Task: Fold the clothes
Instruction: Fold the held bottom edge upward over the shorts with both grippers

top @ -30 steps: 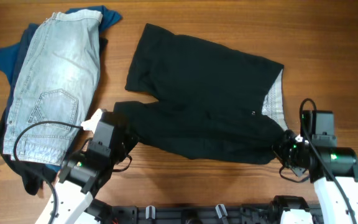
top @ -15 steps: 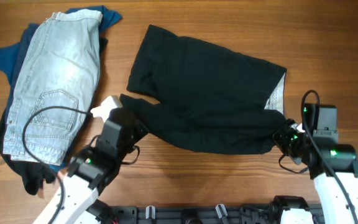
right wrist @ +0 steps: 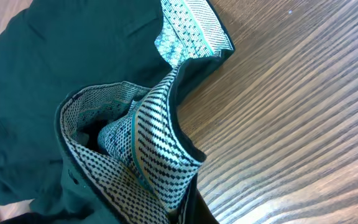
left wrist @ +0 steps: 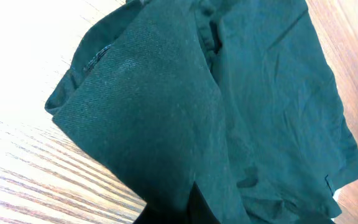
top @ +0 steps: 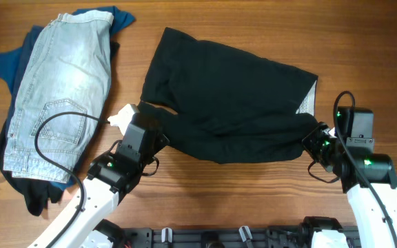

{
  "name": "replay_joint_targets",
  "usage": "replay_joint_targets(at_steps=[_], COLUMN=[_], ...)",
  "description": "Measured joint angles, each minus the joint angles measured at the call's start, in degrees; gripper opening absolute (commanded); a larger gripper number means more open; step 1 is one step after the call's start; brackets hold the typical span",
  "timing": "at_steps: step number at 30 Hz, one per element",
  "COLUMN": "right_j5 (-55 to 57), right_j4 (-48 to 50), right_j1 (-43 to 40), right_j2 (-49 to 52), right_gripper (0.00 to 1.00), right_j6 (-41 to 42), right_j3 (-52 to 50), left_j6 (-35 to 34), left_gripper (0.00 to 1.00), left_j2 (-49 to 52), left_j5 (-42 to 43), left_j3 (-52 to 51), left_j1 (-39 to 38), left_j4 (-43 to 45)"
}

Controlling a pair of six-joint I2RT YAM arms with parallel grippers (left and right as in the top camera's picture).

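- Moved away from the bench's point(top: 253, 200) near edge since a second ago: both jaws, drawing the near leg of the black shorts point(top: 233, 89) up over the far leg, so the near fold line sits farther in.
- Left jaws: pinched on the hem at the near left corner of the black shorts. Dark cloth bunched right up against the wrist camera, hiding the gap between them.
- Right jaws: clamped on the waistband at the near right corner of the black shorts. Patterned grey-white lining point(right wrist: 148, 130) turned outward and crumpled there.
- Black shorts: spread on the bench between the two arms, near leg partly doubled over the far one, a strip of lining showing at the right end.
- Left of the black shorts and not touching them: light-blue denim shorts point(top: 60, 89) lying on a blue top point(top: 5, 62), with dark cloth point(top: 33, 196) under the pile's near end.
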Motion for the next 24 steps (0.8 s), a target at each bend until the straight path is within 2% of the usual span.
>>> replay_joint_targets(at_steps=[24], right_j5=[0.0], right_j4=[0.76], right_j1=[0.0], right_j2=[0.0], right_gripper=[0.04], right_j6=[0.0], right_j3=[0.0], left_j6=[0.0], left_gripper=[0.04], left_j2=[0.0], left_j5=[-0.04], left_j3=[0.0], left_j1=[0.0], left_j4=[-2.16])
